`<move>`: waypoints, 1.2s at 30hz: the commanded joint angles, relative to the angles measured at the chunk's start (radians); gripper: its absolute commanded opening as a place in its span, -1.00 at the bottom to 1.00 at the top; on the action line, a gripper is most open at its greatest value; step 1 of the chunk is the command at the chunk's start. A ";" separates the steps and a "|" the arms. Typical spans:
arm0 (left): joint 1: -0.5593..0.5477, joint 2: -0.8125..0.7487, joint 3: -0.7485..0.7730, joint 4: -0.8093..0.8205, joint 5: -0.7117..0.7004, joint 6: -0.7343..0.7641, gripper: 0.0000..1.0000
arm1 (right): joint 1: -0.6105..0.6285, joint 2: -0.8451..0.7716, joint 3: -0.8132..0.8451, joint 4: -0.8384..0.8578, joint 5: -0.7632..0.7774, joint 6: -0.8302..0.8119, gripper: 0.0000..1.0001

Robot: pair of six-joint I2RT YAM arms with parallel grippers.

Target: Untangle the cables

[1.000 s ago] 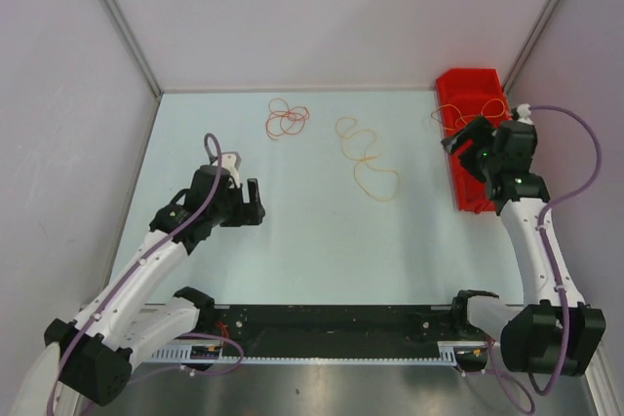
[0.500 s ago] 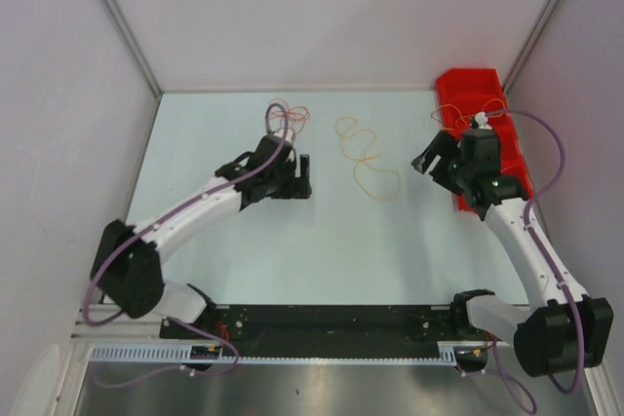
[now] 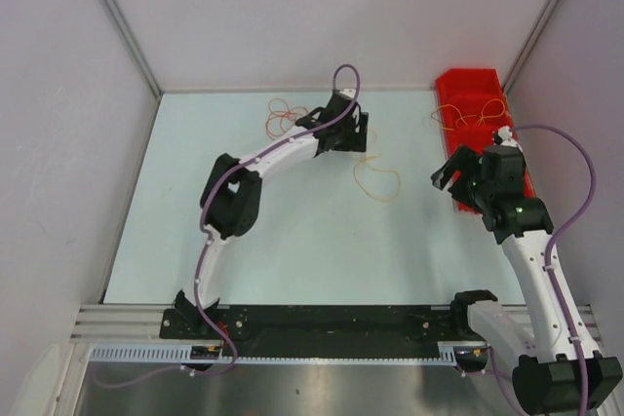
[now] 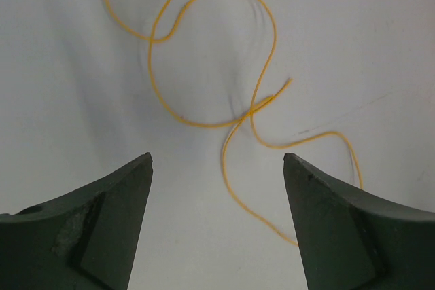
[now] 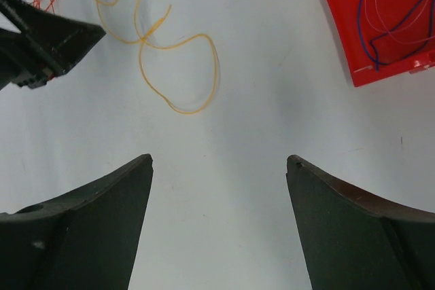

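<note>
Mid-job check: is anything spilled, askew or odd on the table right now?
One thing: a thin orange-yellow wire spills over the left wall of the red plastic bin onto the white table. The loose yellow cable at mid-table crosses over itself. Nothing looks damaged.

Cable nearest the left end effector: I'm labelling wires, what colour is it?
Orange-yellow cable, clearest in the left wrist view.

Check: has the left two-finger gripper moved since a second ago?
Yes: the left gripper swung right and farther back, toward the red plastic bin, above the thin orange-yellow cable.
</note>
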 commanded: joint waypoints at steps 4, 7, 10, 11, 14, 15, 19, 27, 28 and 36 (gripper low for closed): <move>-0.013 0.199 0.271 0.015 0.068 0.047 0.61 | -0.012 -0.027 0.013 -0.056 -0.054 -0.038 0.69; -0.013 0.235 0.302 0.027 0.076 0.039 0.55 | -0.015 -0.025 0.013 -0.055 -0.054 -0.050 0.69; -0.011 0.275 0.315 0.053 0.118 0.031 0.44 | -0.021 -0.022 0.013 -0.053 -0.054 -0.062 0.69; -0.013 0.285 0.313 0.064 0.157 0.031 0.41 | -0.023 -0.021 0.014 -0.053 -0.055 -0.064 0.69; -0.019 0.299 0.310 0.107 0.183 0.033 0.23 | -0.025 -0.018 0.013 -0.053 -0.058 -0.070 0.69; -0.021 0.307 0.310 0.118 0.188 0.033 0.16 | -0.025 -0.018 0.013 -0.055 -0.058 -0.073 0.69; -0.021 0.336 0.333 0.115 0.185 0.027 -0.34 | -0.031 -0.021 0.011 -0.055 -0.057 -0.079 0.69; -0.024 0.126 0.224 0.049 0.232 -0.004 -1.00 | -0.054 -0.048 0.008 -0.041 -0.064 -0.088 0.69; -0.027 0.049 0.215 0.040 0.249 -0.004 -1.00 | -0.058 -0.053 0.009 -0.036 -0.072 -0.088 0.70; -0.042 -0.170 0.379 -0.253 0.377 0.082 -0.99 | -0.155 -0.077 0.023 0.094 -0.351 -0.047 0.69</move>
